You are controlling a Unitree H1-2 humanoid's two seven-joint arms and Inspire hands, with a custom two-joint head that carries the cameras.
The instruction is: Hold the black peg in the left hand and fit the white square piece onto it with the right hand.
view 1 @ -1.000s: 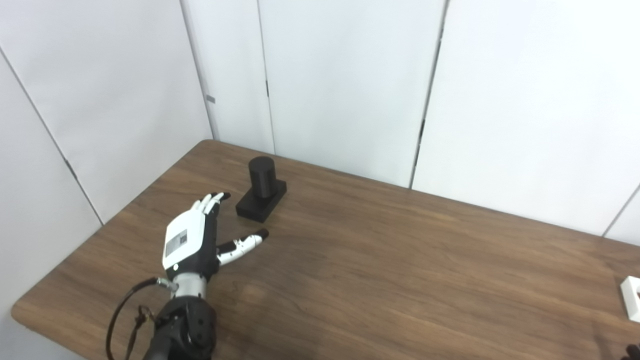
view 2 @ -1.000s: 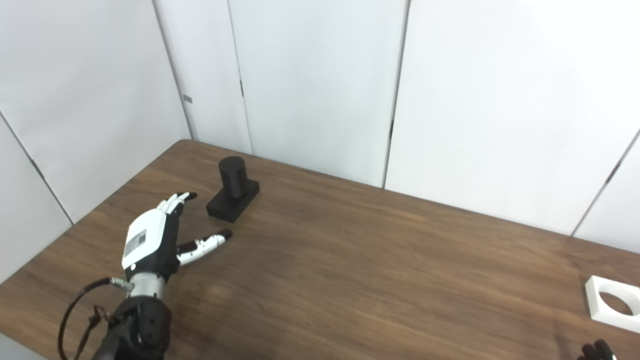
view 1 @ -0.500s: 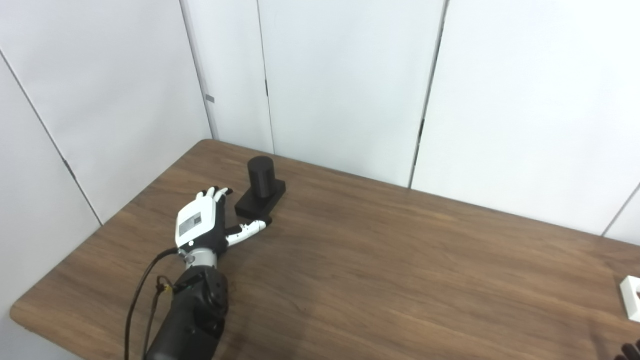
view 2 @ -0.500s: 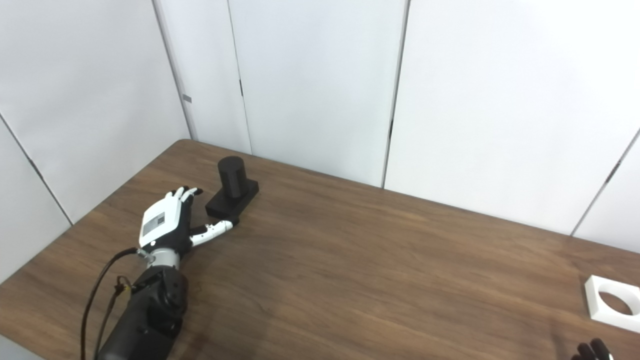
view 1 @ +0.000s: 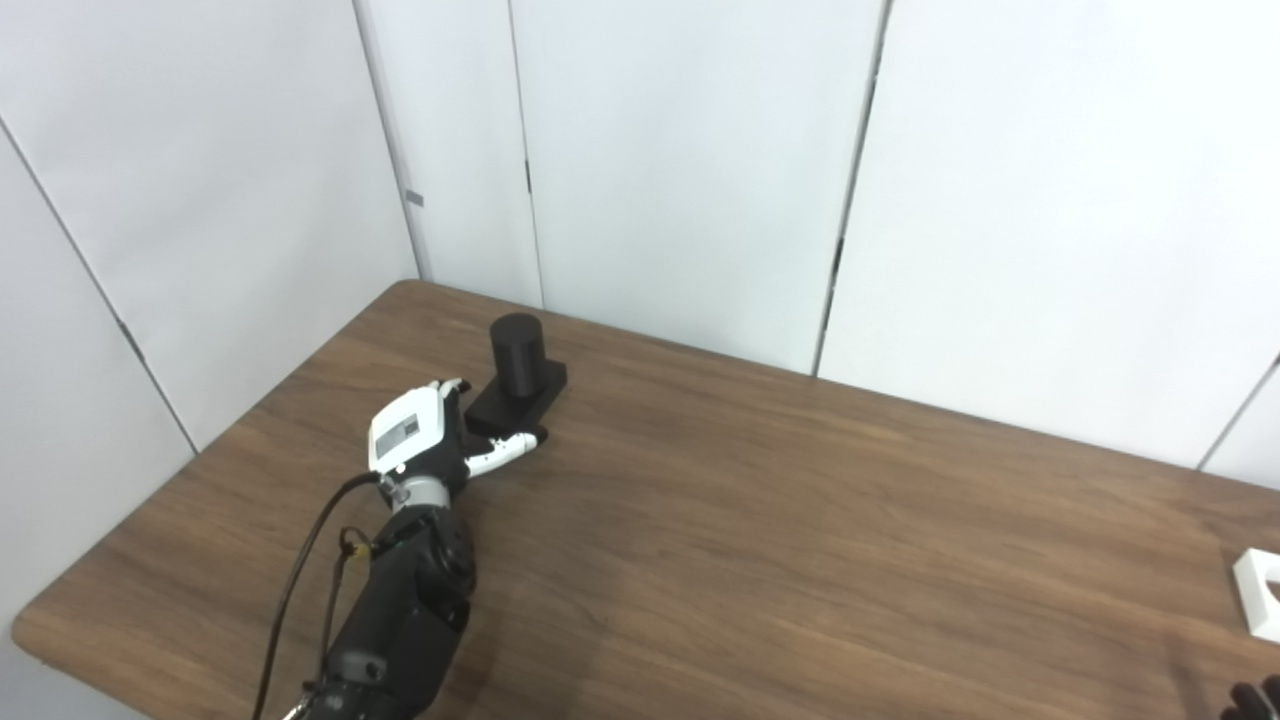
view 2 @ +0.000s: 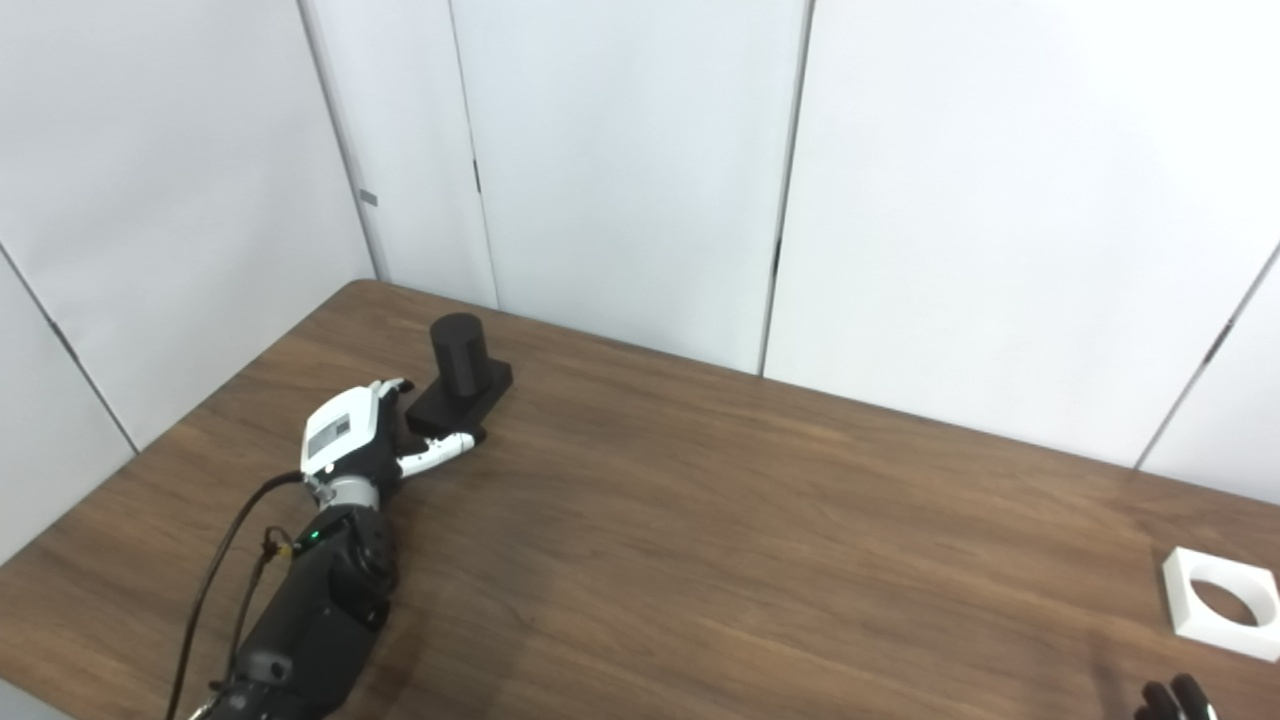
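Note:
The black peg [view 1: 516, 348], a round post on a square black base [view 1: 540, 388], stands at the table's far left. My left hand [view 1: 420, 440] is open at the base's near corner, fingers [view 1: 452, 388] along its left side and thumb [view 1: 505, 449] along its near edge; I cannot tell if they touch. The hand also shows in the right eye view [view 2: 350, 440]. The white square piece [view 2: 1222, 602] with a round hole lies flat at the table's right edge. Only the dark fingertips of my right hand [view 2: 1170, 698] show at the bottom right corner, below that piece.
The brown wooden table [view 1: 760, 540] fills the lower view. White wall panels [view 1: 680, 160] stand close behind its far and left edges. A black cable [view 1: 295, 590] hangs along my left forearm.
My left hand has moved forward from the table's near left up to the peg's base. The right fingertips have barely moved. The view has shifted slightly.

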